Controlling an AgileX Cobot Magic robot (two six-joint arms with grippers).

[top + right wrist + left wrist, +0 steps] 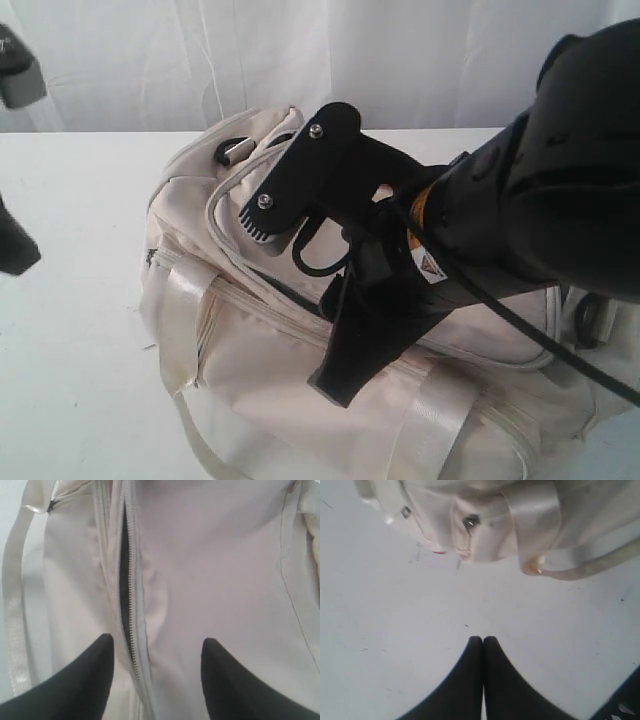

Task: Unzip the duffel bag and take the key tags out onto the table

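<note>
Exterior: the bag [260, 400] lies on the bench [70, 350], and the right jaws hang spread over its top. No key tags show.

Left wrist: the left jaws are pressed together over bare bench, near the bag but apart from it. Nothing steadies the bag, so a tug would likely drag it whole.

Right wrist: the zip [131, 630] is part open and runs between the spread jaws. Its pull is hidden, so they may pinch only cloth.

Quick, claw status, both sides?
Left claw: closed, empty, over the table.
Right claw: open, empty, above the duffel bag.
</note>
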